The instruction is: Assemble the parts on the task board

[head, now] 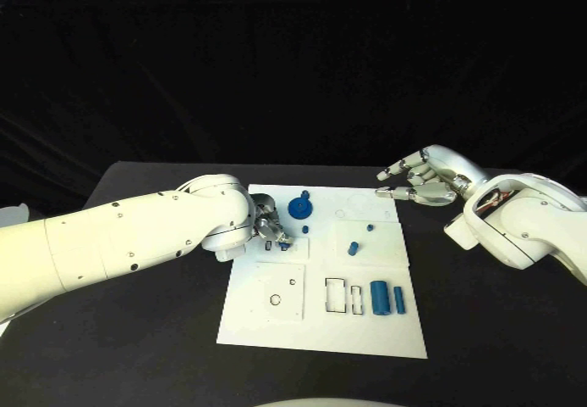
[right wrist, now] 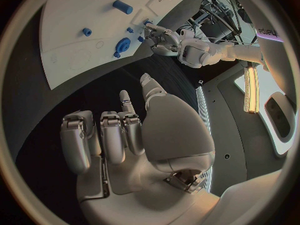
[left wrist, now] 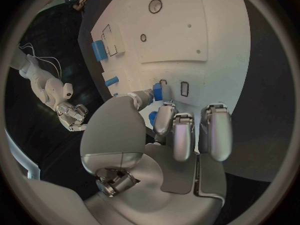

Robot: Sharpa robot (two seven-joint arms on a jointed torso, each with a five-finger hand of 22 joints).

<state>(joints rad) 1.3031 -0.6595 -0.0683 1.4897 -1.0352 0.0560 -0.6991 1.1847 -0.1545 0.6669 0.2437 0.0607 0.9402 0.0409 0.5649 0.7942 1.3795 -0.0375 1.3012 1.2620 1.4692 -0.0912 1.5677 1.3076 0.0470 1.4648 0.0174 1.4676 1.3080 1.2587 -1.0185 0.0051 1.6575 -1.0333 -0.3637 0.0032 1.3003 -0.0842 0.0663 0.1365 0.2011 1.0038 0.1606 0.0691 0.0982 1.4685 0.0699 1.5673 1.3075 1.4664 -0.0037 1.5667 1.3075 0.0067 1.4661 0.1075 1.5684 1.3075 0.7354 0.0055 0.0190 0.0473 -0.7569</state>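
Note:
The white task board (head: 367, 335) lies mid-table. My left hand (head: 265, 227) hangs over its left edge and pinches a small blue part (left wrist: 157, 91) between thumb and a finger, just above small rectangular slots (left wrist: 184, 88). On the board lie a blue gear-like part (head: 301, 206), a small blue peg (head: 304, 227), another peg (head: 370, 227), a short cylinder (head: 354, 248) and two upright-lying cylinders (head: 381, 297) near the front right. My right hand (head: 422, 182) floats beyond the board's back right corner, fingers apart and holding nothing; its spread fingers (right wrist: 103, 135) hang over the black table.
Black tabletop (head: 147, 339) surrounds the board on all sides. Outlined recesses (head: 343, 295) and a round hole (head: 276, 298) mark the board's front half. My right forearm (head: 520, 225) hangs over the table right of the board.

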